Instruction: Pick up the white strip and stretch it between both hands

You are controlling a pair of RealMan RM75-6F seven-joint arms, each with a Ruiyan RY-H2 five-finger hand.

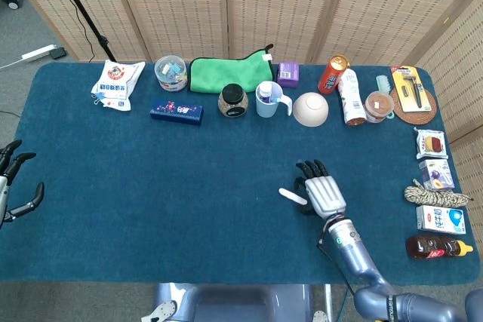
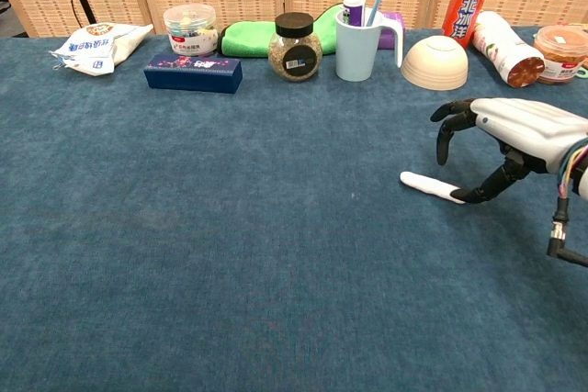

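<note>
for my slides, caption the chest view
Right hand lowered over the white strip, thumb touching its near end, strip flat on the blue table.

Right hand (image 1: 323,194): from the head camera its back lies beside the near end of the white strip (image 1: 291,196); contact there cannot be judged. In the chest view its wrist is cut by the frame's 3 o'clock edge. Left hand (image 1: 13,182): cropped at the head view's 9 o'clock edge, absent from the chest view. Labels on the small packets (image 1: 432,143) at 3 o'clock are too small to read.
</note>
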